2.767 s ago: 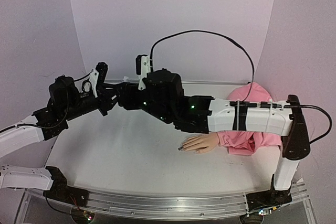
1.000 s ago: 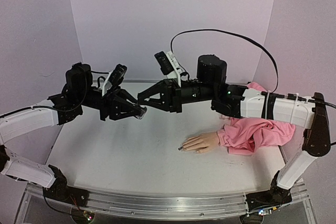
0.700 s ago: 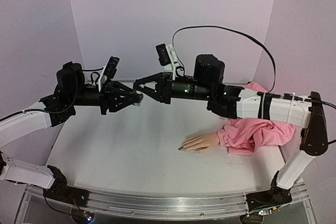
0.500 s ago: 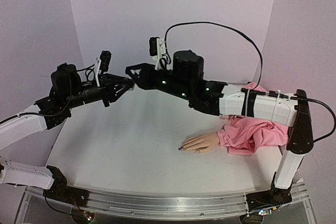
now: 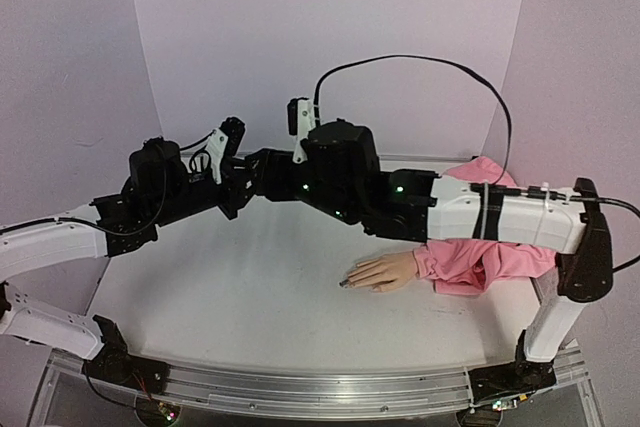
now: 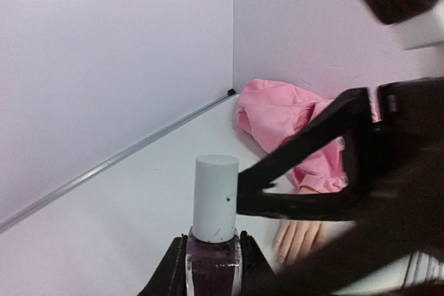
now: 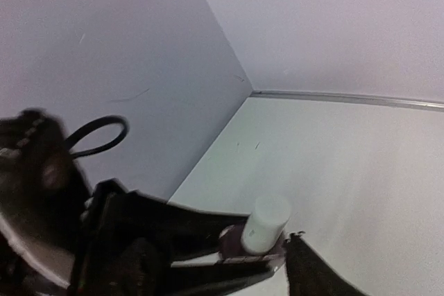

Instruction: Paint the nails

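Lilac-walled white table (image 5: 220,287) | left gripper (image 6: 212,279) clamps polish bottle (image 6: 212,260) upright by its glass, leaving white cap (image 6: 215,195) free to unscrew | right gripper (image 5: 256,163) spread astride cap, one finger touching | nails (image 5: 343,284) lie below, under right forearm, well apart

A plain white table (image 5: 220,297) with a metal rail (image 5: 320,392) along its near edge. A flesh-coloured mannequin hand (image 5: 385,272) lies flat on it, right of centre, fingers pointing left. The nails (image 5: 343,284) are barely visible, one fingertip looking dark, and its pink sleeve (image 5: 470,265) lies bunched towards the table's right edge.
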`<state>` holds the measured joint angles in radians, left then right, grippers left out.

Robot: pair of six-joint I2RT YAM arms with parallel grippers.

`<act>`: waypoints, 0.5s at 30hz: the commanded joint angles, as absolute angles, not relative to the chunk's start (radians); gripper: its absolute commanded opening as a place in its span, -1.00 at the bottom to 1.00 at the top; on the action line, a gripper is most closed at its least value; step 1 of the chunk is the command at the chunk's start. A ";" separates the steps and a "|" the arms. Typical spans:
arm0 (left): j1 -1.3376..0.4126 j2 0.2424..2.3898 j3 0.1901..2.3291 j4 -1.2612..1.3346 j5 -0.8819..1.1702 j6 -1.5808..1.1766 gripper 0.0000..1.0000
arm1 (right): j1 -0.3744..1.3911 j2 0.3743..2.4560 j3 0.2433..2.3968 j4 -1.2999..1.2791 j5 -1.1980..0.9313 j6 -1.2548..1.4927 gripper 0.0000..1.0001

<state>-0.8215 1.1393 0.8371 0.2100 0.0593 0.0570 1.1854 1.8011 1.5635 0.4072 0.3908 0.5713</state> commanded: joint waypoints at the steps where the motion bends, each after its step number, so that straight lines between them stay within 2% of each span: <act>1: -0.816 1.135 0.823 0.327 0.131 -0.086 -1.00 | 1.174 1.578 1.455 0.401 0.208 0.433 0.74; 2: -0.816 1.131 0.814 0.323 0.156 -0.107 -1.00 | 1.152 1.538 1.419 0.401 0.151 0.404 0.91; 3: -0.815 1.126 0.806 0.319 0.174 -0.127 -1.00 | 1.135 1.505 1.387 0.403 0.070 0.369 0.96; 6: -0.796 1.120 0.796 0.313 0.279 -0.186 -1.00 | 1.079 1.438 1.315 0.403 -0.083 0.310 0.97; 10: -0.766 1.117 0.814 0.325 0.522 -0.281 -1.00 | 0.971 1.423 1.269 0.416 -0.358 0.330 0.97; 15: -0.765 1.150 0.840 0.417 0.805 -0.347 -1.00 | 0.957 1.438 1.245 0.498 -0.530 0.321 0.97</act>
<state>-0.7647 1.1442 0.7891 0.2749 0.5152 -0.2581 0.9478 1.4273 1.2644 0.3901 -0.2852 0.3462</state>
